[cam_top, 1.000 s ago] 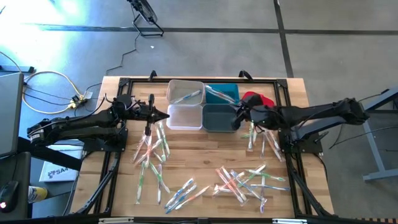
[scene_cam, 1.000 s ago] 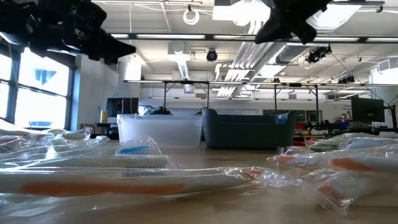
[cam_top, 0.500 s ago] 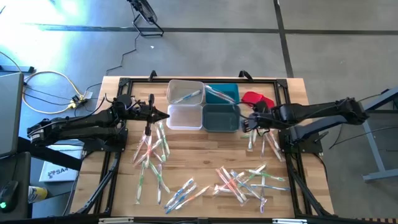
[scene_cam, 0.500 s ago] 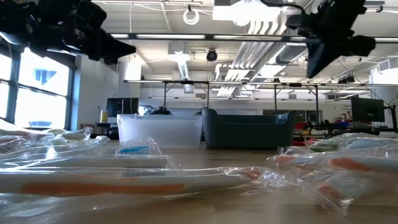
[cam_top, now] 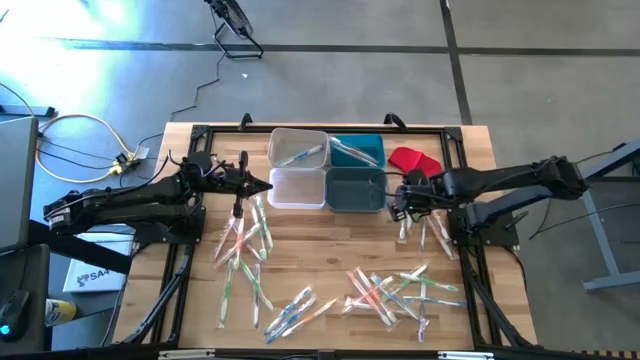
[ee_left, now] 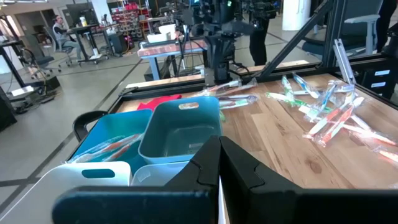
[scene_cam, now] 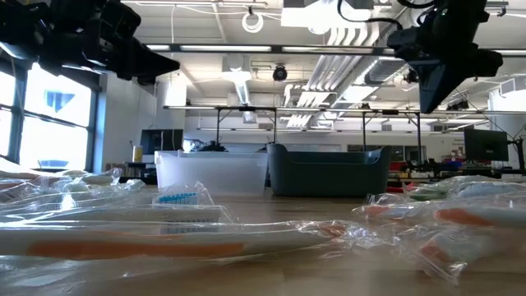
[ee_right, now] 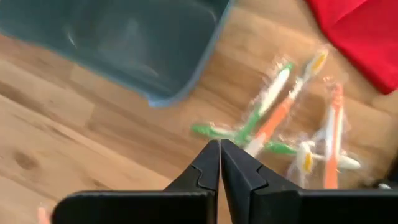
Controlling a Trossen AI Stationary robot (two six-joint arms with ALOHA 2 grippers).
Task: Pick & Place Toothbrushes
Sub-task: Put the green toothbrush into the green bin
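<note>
Since a second ago the right gripper (cam_top: 397, 203) has swung away from the dark teal bin (cam_top: 355, 189) toward the right edge of the desk (cam_top: 330, 250), and now hangs above a small cluster of toothbrushes (ee_right: 273, 118) lying to the right of that bin, in front of the red cloth (cam_top: 414, 159). Its jaws are pressed together and carry nothing. The left gripper (cam_top: 268, 186) has not moved: it hovers at the left side of the clear bin (cam_top: 297, 188), jaws pressed together and empty. Most toothbrushes lie loose on the desk in three groups, one below the left gripper, one along the front middle and right, and the small one under the right gripper. A few more rest in the rear clear bin (cam_top: 298, 147) and the blue bin (cam_top: 357, 150). In the left wrist view a person (ee_left: 61, 31) sits far off in the room.
</note>
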